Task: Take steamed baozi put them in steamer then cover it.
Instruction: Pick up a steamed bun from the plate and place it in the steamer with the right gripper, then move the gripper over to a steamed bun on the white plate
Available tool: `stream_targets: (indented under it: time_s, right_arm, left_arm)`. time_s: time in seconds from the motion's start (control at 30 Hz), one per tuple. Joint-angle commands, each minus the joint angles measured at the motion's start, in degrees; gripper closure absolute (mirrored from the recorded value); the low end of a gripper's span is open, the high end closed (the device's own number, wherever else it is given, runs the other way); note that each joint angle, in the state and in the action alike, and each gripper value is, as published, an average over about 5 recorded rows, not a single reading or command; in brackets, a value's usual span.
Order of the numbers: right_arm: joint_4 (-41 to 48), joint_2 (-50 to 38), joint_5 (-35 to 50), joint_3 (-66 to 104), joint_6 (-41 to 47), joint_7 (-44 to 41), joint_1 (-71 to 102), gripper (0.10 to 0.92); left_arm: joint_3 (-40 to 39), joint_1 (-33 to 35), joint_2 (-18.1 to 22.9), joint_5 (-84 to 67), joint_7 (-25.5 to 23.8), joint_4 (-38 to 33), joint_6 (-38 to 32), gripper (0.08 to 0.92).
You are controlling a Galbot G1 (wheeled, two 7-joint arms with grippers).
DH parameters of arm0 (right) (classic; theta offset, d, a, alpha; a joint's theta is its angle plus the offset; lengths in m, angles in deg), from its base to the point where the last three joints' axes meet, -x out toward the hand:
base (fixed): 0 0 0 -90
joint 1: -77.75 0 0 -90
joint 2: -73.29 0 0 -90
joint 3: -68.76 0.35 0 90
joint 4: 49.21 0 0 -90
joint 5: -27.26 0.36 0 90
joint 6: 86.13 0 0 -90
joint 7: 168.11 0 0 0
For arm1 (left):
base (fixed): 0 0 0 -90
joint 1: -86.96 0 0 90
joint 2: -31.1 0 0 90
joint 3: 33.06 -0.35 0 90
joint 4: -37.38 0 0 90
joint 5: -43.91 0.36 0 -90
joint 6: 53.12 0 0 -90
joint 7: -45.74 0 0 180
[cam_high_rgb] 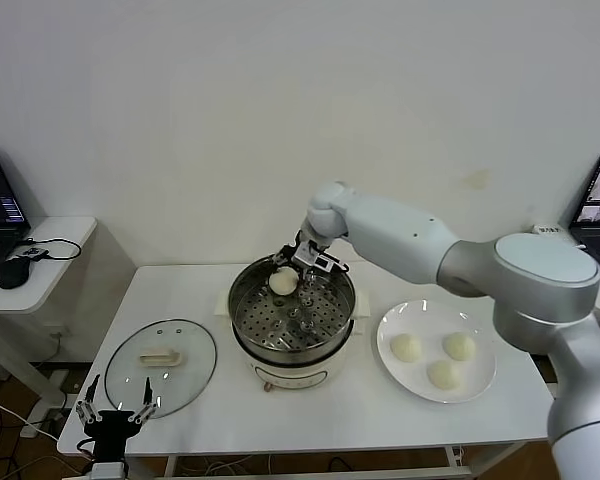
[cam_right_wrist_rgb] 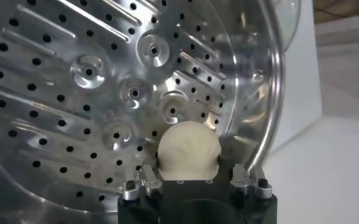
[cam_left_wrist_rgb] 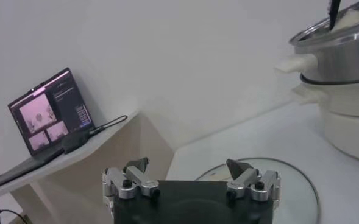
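One baozi [cam_high_rgb: 283,282] sits between the right gripper's [cam_high_rgb: 292,266] part-open fingers at the steamer's [cam_high_rgb: 292,318] far rim, centre frame, possibly just freed. Three more buns wait on the plate [cam_high_rgb: 437,350], lower right. Retracting too soon could drag it off the perforated tray; the left gripper [cam_high_rgb: 117,400] idles open, lower left.

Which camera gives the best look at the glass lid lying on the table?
The head view: the whole cover shows there, flat on the table left of the steamer, cream handle up. The left wrist view catches only part of its rim behind the open left gripper. The right wrist view misses it entirely.
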Motion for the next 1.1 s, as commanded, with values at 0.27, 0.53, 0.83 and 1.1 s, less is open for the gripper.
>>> stream_targets:
  time_s: [0.27, 0.53, 0.83, 1.1]
  right_arm:
    - [-10.5, -7.6, 14.5, 0.3, 12.6, -4.3, -5.4, 0.203]
    - [-29.8, -24.4, 26.4, -1.3, 37.7, -8.8, -13.5, 0.203]
    - [-42.6, -43.1, 27.4, -2.8, 45.6, -9.1, -14.3, 0.203]
    - [-46.4, -53.5, 20.4, 0.3, 46.8, -8.9, -3.5, 0.202]
  left_arm:
    - [0.1, 0.5, 0.3, 0.0, -0.7, -1.1, 0.2, 0.177]
    - [0.9, 0.5, -0.8, -1.1, -1.8, -2.3, 0.5, 0.177]
    - [1.7, 0.2, -1.7, -2.9, -2.7, -2.2, 0.5, 0.177]
    - [1.5, 0.1, -1.8, -2.3, -3.6, -2.0, 0.4, 0.177]
